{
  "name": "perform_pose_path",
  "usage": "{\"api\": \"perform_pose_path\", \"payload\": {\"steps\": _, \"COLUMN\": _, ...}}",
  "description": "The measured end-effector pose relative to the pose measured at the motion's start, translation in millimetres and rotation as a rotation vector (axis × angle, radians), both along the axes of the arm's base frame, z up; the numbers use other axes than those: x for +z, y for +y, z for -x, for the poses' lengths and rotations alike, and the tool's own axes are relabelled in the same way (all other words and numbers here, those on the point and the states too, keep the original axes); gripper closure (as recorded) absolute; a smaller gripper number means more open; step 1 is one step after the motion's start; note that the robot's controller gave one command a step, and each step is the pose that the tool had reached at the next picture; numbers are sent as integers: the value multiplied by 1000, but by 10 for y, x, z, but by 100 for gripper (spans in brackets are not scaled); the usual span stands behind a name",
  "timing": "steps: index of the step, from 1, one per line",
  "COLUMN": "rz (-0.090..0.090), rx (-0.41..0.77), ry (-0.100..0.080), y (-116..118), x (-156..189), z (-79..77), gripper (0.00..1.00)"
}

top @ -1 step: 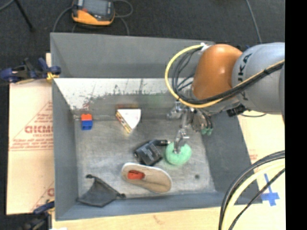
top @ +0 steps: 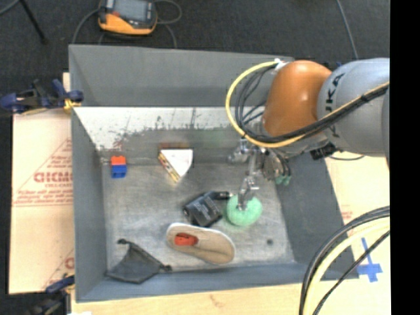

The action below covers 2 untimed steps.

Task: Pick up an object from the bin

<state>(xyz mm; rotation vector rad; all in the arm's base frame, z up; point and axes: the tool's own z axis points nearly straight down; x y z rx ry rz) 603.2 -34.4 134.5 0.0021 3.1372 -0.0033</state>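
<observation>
The end effector (top: 247, 197) hangs down from the arm's orange cover (top: 294, 97) at the right side of the bin (top: 88, 195). Its tip comes down on the top of a green ball (top: 245, 214). Whether it is released or clenched cannot be told from this angle, nor whether the ball is actually gripped.

The bin holds six loose things, one of each kind. The green ball lies on the floor right of centre. Just to its left, touching or almost touching it, is a small black object (top: 202, 209) of irregular shape. Below these two, near the front wall, a beige shoe-shaped piece (top: 209, 247) lies flat with a red patch inside its left end. A dark grey scrap of cloth (top: 134, 266) is crumpled in the front left corner. Toward the back wall a white wedge (top: 178, 159) with a brownish side lies apart from the rest. Further left along that wall stands a small blue block (top: 118, 169) with an orange top, well apart from the ball.
</observation>
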Motion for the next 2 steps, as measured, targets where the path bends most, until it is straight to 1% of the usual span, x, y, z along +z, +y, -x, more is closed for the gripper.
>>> {"api": "perform_pose_path", "payload": {"steps": 1, "rz": 1, "rx": 211, "ry": -33, "y": -48, "x": -514, "z": 453, "gripper": 100}}
{"api": "perform_pose_path", "payload": {"steps": 2, "rz": 1, "rx": 211, "ry": -33, "y": -48, "x": -515, "z": 452, "gripper": 100}}
